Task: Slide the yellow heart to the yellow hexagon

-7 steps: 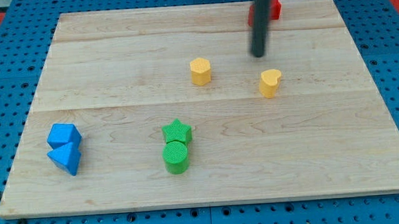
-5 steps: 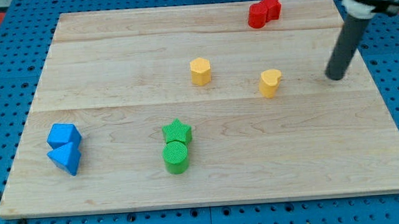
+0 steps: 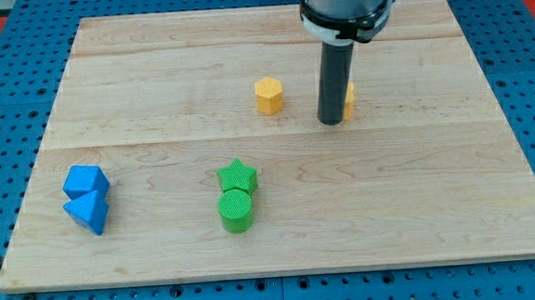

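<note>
While my tip [image 3: 332, 122] hides yellow heart [image 3: 349, 98], yellow hexagon [image 3: 269, 95] sits left.

Yellow heart [image 3: 349, 99] mostly hidden, right of yellow hexagon [image 3: 269, 95].

No text, label, brand, number or sign can be read anywhere in the camera view.

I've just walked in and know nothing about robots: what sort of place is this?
Probably a robotics lab test bench. A wooden board lies on a blue perforated base, small coloured blocks such as the yellow hexagon are scattered on it, and my tip rests on the board.
</note>
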